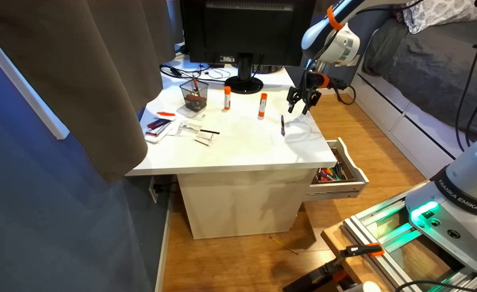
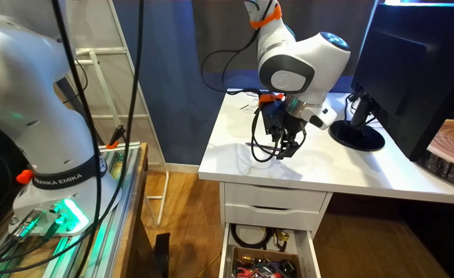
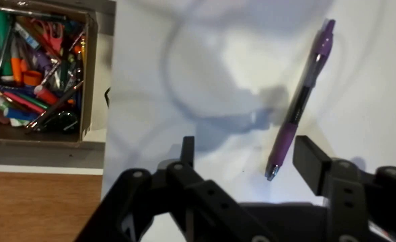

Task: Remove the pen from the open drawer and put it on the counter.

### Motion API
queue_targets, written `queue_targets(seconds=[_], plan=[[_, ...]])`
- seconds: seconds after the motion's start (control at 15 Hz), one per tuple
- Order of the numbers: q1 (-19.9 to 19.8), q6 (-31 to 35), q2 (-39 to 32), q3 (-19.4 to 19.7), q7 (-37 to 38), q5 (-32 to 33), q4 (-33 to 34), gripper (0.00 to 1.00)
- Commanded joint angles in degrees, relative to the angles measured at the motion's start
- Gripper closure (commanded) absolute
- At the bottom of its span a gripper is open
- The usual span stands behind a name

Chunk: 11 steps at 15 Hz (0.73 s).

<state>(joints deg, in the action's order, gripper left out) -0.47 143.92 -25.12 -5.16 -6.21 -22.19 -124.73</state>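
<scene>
A purple pen with a dark clear middle lies flat on the white counter; the pen shows in both exterior views and in the wrist view. My gripper is open and empty above the counter, close to the pen. In the wrist view the gripper's fingers are wide apart, and the pen's tip end appears between them, nearer the right finger. The white drawer stands open below the counter's edge; it also shows in an exterior view and the wrist view.
A cardboard box full of pens and scissors sits in the drawer. Two glue sticks, a mesh pen cup and a monitor stand on the counter. Papers and small items lie at its left in that view.
</scene>
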Motion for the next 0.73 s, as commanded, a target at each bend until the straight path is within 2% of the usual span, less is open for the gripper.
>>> queue_targets(seconds=[0.0, 0.27, 0.4, 0.47, 0.67], plan=[[-2.17, 2.61, 11.86, 0.03, -8.18, 4.79, -11.97, 0.00], [-3.56, 6.44, 22.34, 1.42, -16.68, 9.67, -22.70, 0.00], [-4.57, 6.35, 26.74, 1.82, -23.80, 7.57, -26.33, 0.00], [-3.10, 5.19, 20.42, 2.20, -18.34, 7.88, -20.56, 0.00], [-3.04, 5.21, 25.07, 3.34, -22.15, 7.97, -24.58, 0.00]])
